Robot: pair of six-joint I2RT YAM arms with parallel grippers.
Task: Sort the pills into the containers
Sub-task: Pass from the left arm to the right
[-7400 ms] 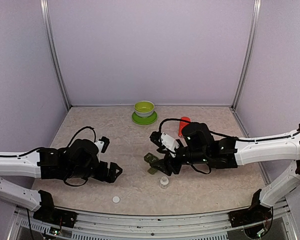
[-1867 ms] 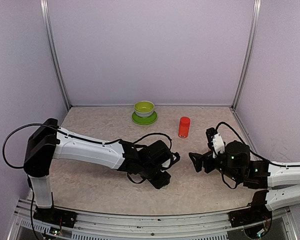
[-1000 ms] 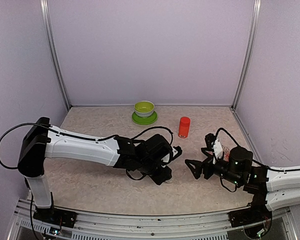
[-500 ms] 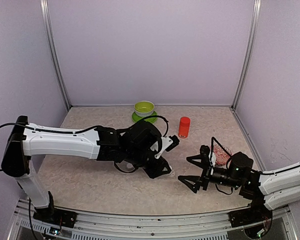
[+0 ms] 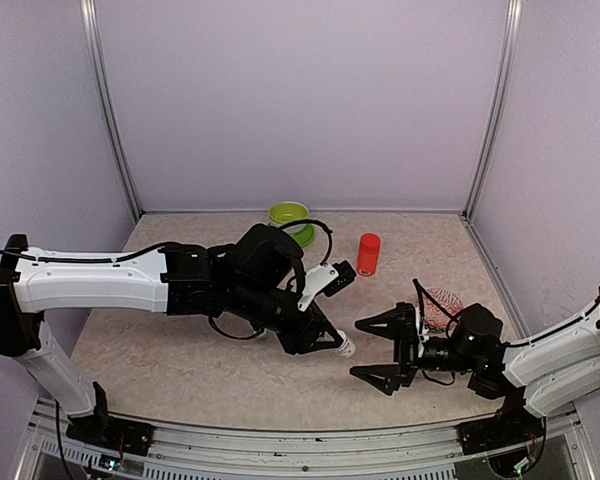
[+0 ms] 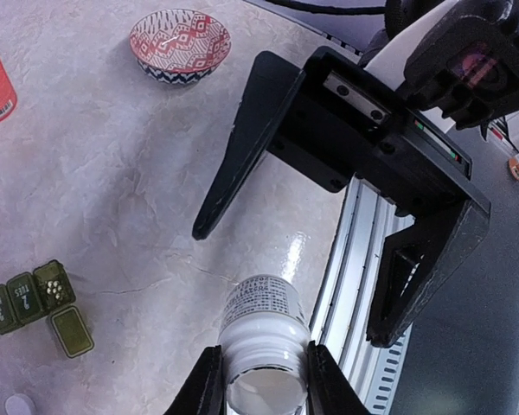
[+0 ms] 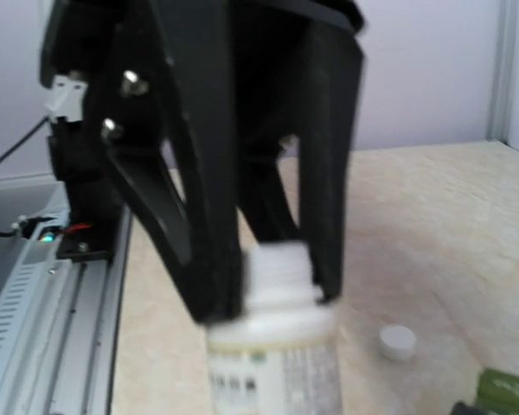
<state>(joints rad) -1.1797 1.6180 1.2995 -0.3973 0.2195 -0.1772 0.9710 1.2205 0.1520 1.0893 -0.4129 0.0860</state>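
My left gripper (image 6: 261, 391) is shut on the threaded neck of an uncapped white pill bottle (image 6: 264, 316), held above the table near the front middle (image 5: 344, 346). My right gripper (image 5: 356, 349) faces it with its jaws open, their tips on either side of the bottle's far end. The right wrist view shows the left fingers (image 7: 218, 285) clamping the bottle (image 7: 277, 354). The containers (image 6: 26, 294), a dark green strip, lie on the table; one compartment has its lid folded open and shows small pale dots. The left arm hides the strip from above.
A red-and-white patterned bowl (image 5: 442, 300) stands behind the right arm. The red bottle (image 5: 368, 254) and the lime-green bowl (image 5: 290, 215) stand at the back. A loose white cap (image 7: 398, 341) lies on the table near the strip. The table's front rail (image 6: 346, 259) runs just under the bottle.
The left arm has carried the bottle up and to the right. The right gripper has swung left to meet it, open, uncovering the patterned bowl.
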